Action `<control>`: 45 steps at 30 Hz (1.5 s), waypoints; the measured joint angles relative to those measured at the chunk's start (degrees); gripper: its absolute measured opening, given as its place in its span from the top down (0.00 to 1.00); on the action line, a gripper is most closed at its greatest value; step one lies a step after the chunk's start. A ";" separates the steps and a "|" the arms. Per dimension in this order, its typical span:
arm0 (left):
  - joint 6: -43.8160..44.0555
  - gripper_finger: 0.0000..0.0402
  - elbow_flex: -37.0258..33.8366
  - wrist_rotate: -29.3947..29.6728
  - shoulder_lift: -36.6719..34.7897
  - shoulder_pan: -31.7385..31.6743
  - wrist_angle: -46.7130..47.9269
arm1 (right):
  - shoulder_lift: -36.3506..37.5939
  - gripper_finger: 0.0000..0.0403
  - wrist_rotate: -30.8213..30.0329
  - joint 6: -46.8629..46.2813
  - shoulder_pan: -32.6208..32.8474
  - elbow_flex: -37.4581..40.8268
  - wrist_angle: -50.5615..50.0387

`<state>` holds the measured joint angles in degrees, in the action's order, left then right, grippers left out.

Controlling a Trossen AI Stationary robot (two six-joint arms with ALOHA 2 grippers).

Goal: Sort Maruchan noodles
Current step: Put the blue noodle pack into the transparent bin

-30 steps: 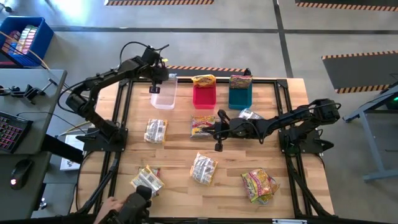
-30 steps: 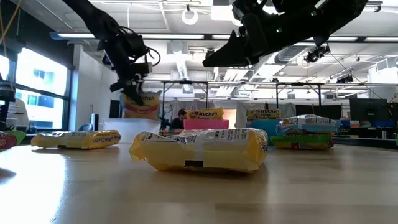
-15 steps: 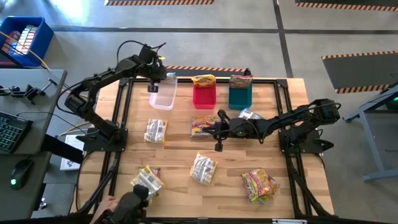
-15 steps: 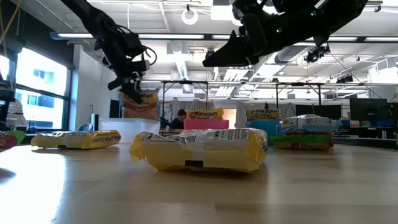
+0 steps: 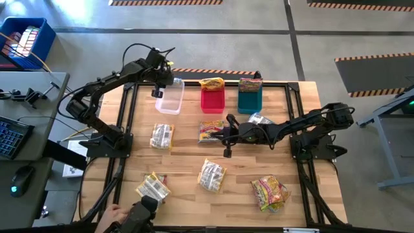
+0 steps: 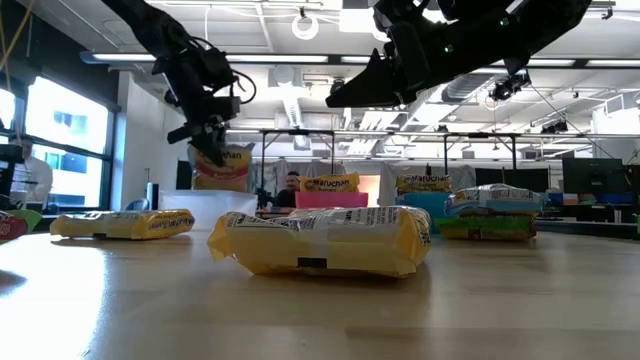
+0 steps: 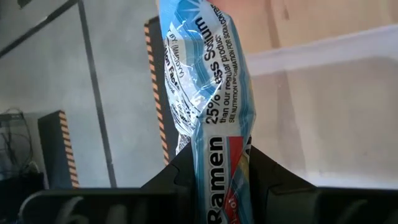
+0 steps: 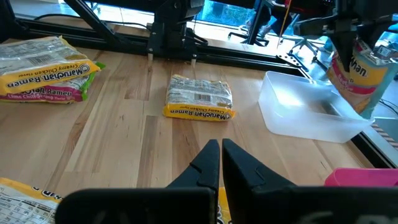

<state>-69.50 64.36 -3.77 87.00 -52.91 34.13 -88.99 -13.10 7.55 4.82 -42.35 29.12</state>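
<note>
Left gripper (image 7: 219,171) pinching a silvery-blue ramen packet (image 7: 205,87), which hangs upright directly above the clear bin (image 5: 169,98). Right gripper (image 8: 220,163), fingers pressed together, hovers mid-table over scattered packets.

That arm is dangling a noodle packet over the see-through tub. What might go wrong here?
The left gripper pinches the noodle packet only at one end, so it might slip early. It hangs near the clear bin's outer rim, so it might land on the edge or outside. The right gripper, shut, waits mid-table over loose packets.
</note>
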 joint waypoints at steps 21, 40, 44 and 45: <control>1.11 0.86 -0.07 -1.83 5.93 1.01 -3.05 | 0.00 1.00 2.21 0.10 -0.02 0.00 0.07; 12.45 0.76 -0.02 -0.01 10.20 1.01 -15.47 | 0.00 1.00 2.62 0.22 -0.01 0.00 -0.01; 12.44 0.74 0.04 1.60 10.76 1.05 -15.74 | 0.00 1.00 2.62 0.22 -0.02 0.00 -0.17; 12.44 0.73 0.04 2.41 10.78 1.19 -15.69 | 0.00 1.00 2.62 0.22 -0.02 0.00 -0.19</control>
<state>-57.06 64.40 -1.37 97.78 -51.72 18.44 -88.99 -10.48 7.77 4.80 -42.35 28.94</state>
